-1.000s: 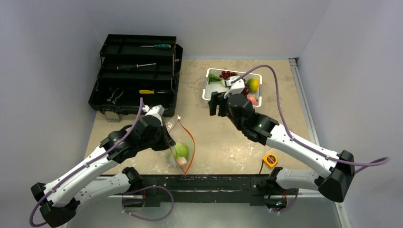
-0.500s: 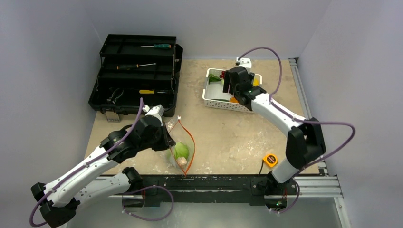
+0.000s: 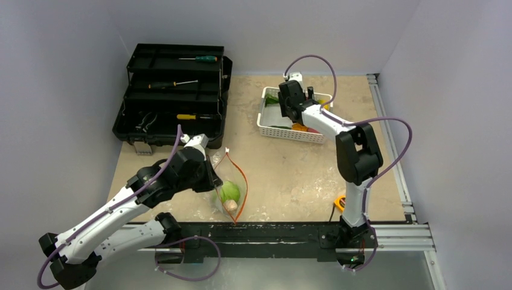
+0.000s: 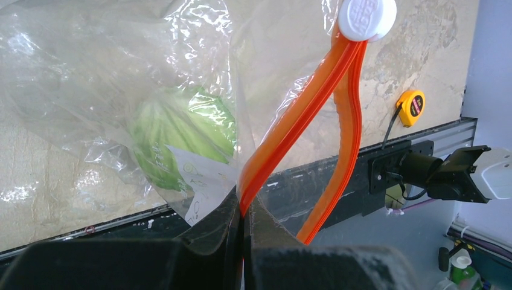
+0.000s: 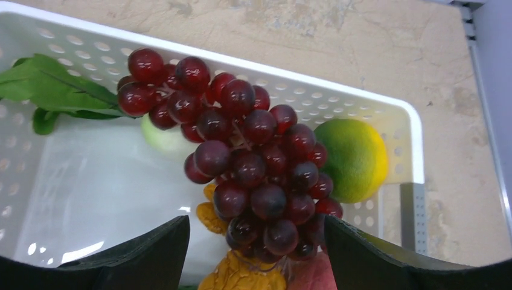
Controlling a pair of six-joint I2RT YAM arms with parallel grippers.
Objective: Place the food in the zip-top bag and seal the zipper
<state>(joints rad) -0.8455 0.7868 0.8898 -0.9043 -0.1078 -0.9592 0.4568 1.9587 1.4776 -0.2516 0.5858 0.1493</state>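
Observation:
The zip-top bag (image 3: 224, 181) lies at the near left with a green cabbage (image 4: 181, 130) and a small pink piece (image 3: 231, 205) inside. My left gripper (image 4: 244, 211) is shut on one side of the orange zipper (image 4: 302, 115), holding the mouth apart. The white slider (image 4: 366, 18) sits at the far end. My right gripper (image 5: 255, 226) hangs open over the white basket (image 5: 338, 90), its fingers on either side of the dark grapes (image 5: 253, 157) without touching them. A yellow-green lemon (image 5: 353, 157), orange pieces (image 5: 241, 272) and a pink peach (image 5: 311, 275) lie beside the grapes.
A black toolbox (image 3: 172, 96) with screwdrivers stands open at the back left. A yellow tape measure (image 3: 342, 202) lies near the right arm's base. A green leaf (image 5: 54, 90) lies in the basket's left end. A black rail (image 3: 272, 232) runs along the near edge.
The right arm has swung from the middle of the table out to the basket, and its jaws now stand wider, around the grapes. The left arm and bag have not moved.

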